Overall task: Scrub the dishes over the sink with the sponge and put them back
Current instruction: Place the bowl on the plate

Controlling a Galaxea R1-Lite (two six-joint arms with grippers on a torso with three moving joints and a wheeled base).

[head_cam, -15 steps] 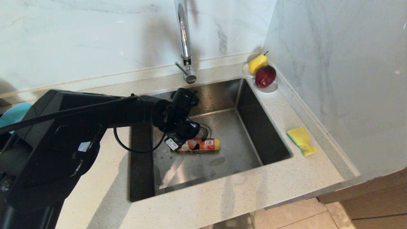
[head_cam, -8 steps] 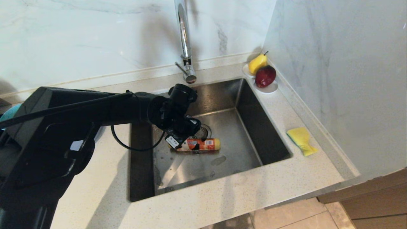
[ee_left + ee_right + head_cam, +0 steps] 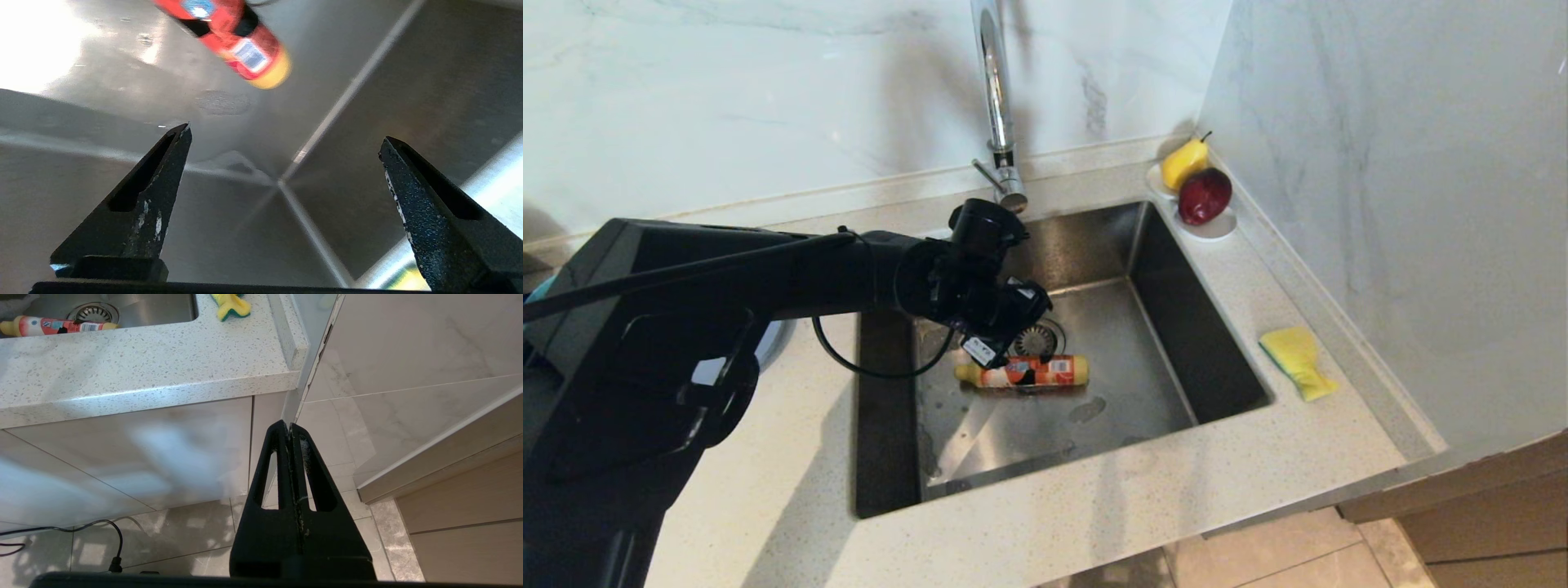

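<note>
The steel sink (image 3: 1131, 359) fills the middle of the head view, with its drain (image 3: 1037, 339) beside my left wrist. My left gripper (image 3: 1015, 339) hangs over the basin just above the drain, open and empty (image 3: 284, 132). An orange detergent bottle (image 3: 1023, 371) lies on its side on the sink floor, just below that gripper and apart from it (image 3: 241, 53). The yellow sponge (image 3: 1297, 361) rests on the counter right of the sink (image 3: 231, 304). My left arm hides the dishes, except a pale grey-blue rim (image 3: 772, 347). My right gripper (image 3: 289, 425) is parked, shut, in front of the counter edge.
The chrome faucet (image 3: 996, 106) rises behind the sink, close to my left wrist. A small white dish (image 3: 1213, 227) with a pear and a red fruit sits in the back right corner. A marble side wall (image 3: 1380, 204) bounds the counter on the right.
My left gripper has opened wider and lifted back toward the faucet. The bottle's yellow cap end now shows. The right arm has not moved.
</note>
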